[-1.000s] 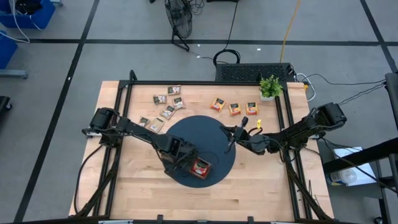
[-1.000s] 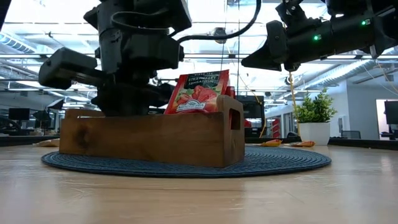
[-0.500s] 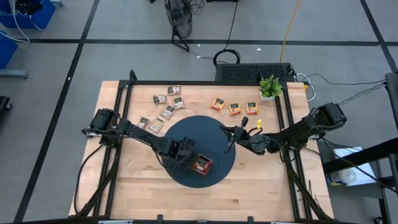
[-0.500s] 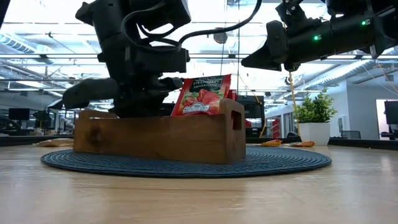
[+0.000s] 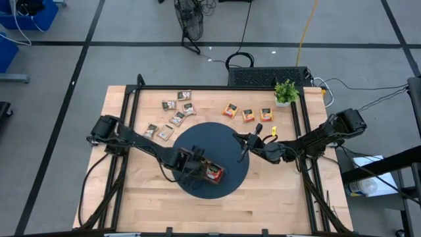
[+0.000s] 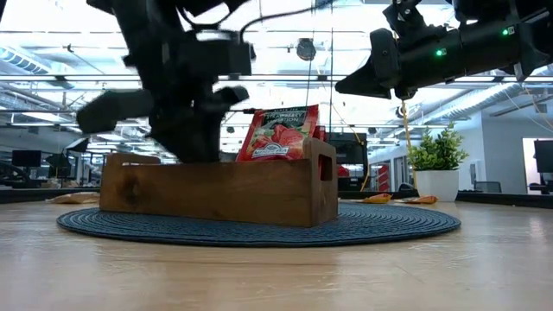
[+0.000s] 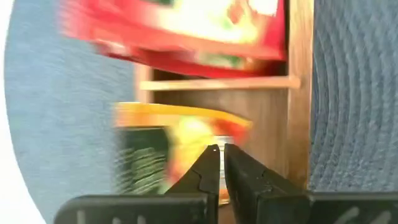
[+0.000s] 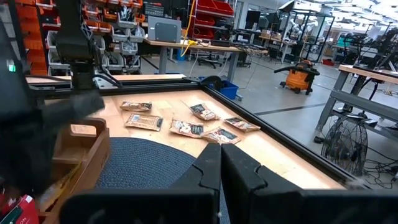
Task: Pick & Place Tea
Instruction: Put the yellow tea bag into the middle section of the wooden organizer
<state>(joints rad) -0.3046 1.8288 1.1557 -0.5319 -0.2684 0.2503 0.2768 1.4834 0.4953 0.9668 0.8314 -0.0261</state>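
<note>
A three-compartment wooden tray [image 5: 202, 168] sits on a round dark mat [image 5: 227, 141]. Red sachets [image 6: 281, 134] stand upright in its right end compartment, sticking above the rim. An orange sachet [image 7: 180, 134] lies in the middle compartment. My left gripper [image 5: 191, 161] is shut and stands over the tray's middle; in the left wrist view its tips [image 7: 219, 149] are right above the orange sachet. My right gripper [image 5: 242, 151] is shut and hovers over the mat's right part, clear of the tray. Loose brown sachets [image 5: 174, 108] and orange sachets [image 5: 248, 114] lie flat on the table. My left gripper comes at the tray's middle compartment from above with shut fingers, the tips over the orange sachet [image 7: 186, 143]. Whether they touch it, I cannot tell: the picture is blurred there.
A small potted plant [image 5: 285, 92] stands at the far right corner. A black frame rail [image 5: 217, 87] runs around the table. Bare wood [image 5: 263, 197] lies near the front edge, to the right of the mat.
My left gripper has stayed over the tray and risen a little. The tray has turned slightly on the mat. The red sachets stay standing in their compartment.
</note>
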